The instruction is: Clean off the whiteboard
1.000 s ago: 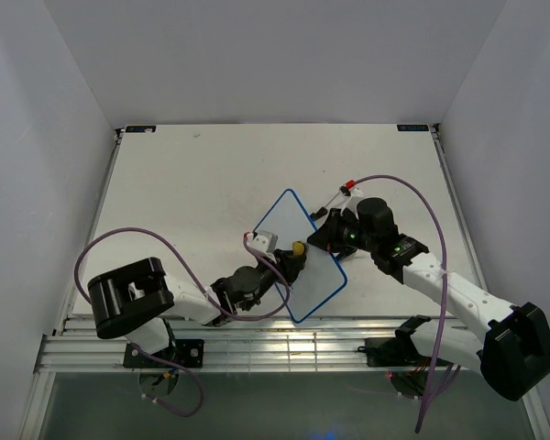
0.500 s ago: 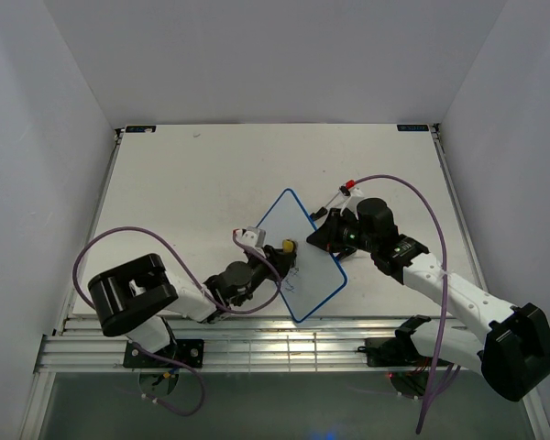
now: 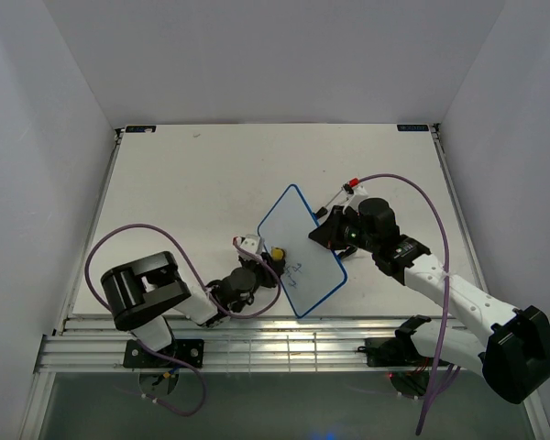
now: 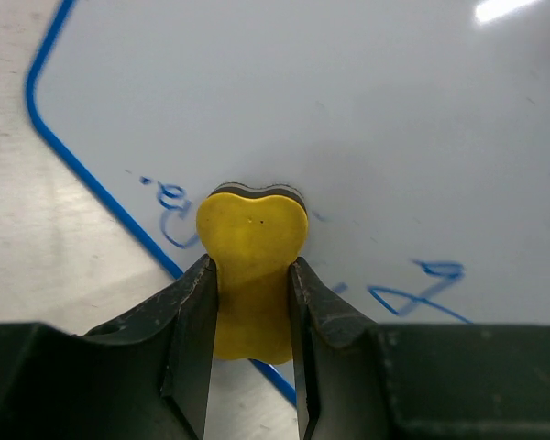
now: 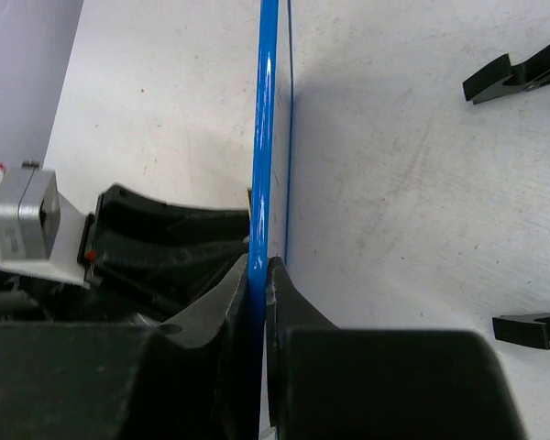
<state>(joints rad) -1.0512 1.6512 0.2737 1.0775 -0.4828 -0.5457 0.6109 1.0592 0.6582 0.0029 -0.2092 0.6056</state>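
A small blue-rimmed whiteboard (image 3: 301, 238) is held tilted above the table, with blue marker scribbles (image 3: 294, 271) near its lower left part. My right gripper (image 3: 321, 229) is shut on the board's right rim, seen edge-on in the right wrist view (image 5: 261, 137). My left gripper (image 3: 273, 259) is shut on a yellow eraser (image 3: 278, 253), and its dark felt end presses on the board's lower left edge. In the left wrist view the eraser (image 4: 250, 247) sits between blue marks (image 4: 170, 206) and more marks (image 4: 422, 289) to its right.
Two black clip-like pieces (image 5: 518, 73) (image 5: 532, 328) lie on the white table to the right of the board. White walls stand on the left, back and right. A slotted metal rail (image 3: 257, 344) runs along the near edge.
My left gripper has slid the eraser leftwards and down across the board to its lower left edge. The blue marks have come into view. The board has shifted a little.
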